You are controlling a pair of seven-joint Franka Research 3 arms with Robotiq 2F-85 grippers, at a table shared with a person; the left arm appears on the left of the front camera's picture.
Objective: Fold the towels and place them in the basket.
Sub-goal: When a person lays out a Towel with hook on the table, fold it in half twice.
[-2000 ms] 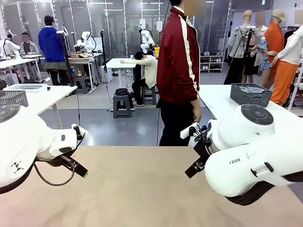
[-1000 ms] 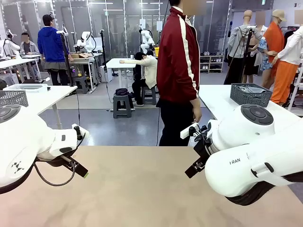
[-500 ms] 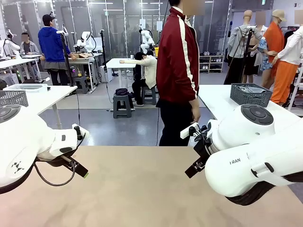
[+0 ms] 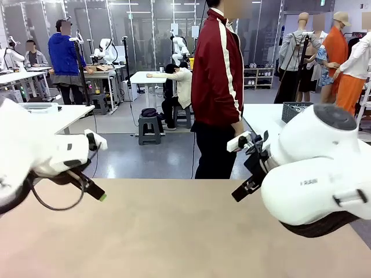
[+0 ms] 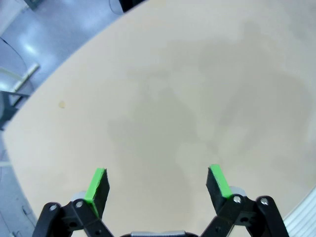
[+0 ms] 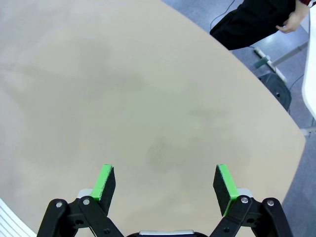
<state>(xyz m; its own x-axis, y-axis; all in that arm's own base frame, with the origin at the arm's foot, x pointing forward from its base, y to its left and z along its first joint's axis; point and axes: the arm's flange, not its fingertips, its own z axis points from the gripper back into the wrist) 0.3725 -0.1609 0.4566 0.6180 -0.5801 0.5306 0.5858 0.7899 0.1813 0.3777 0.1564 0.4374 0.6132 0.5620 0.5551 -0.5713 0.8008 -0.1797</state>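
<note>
My left gripper [image 5: 158, 181] hangs above the table [image 5: 173, 89] with its green pads [image 5: 97, 183] spread wide and nothing between them; below it lies bare tan tabletop. From the front camera that gripper [image 4: 93, 190] sits over the table's left side, close to the far edge, with its fingers slanting down toward the middle. My right gripper [image 6: 165, 181] is spread just as wide and just as empty, with its pads [image 6: 105, 179] over plain tabletop [image 6: 123, 74] and the table's far edge curving past beyond them. From the front it [image 4: 246, 188] hovers over the right side, also near the far edge. A person [image 4: 217, 75] in a dark red jacket with a white sleeve stripe stands at the far edge near the middle, side-on, with one hand [image 4: 239, 128] hanging down. Beyond the right far corner, on a separate white table [image 4: 261, 119], a dark grey mesh basket [image 4: 291, 113] peeks out from behind my right arm; I cannot tell what is in it.
</note>
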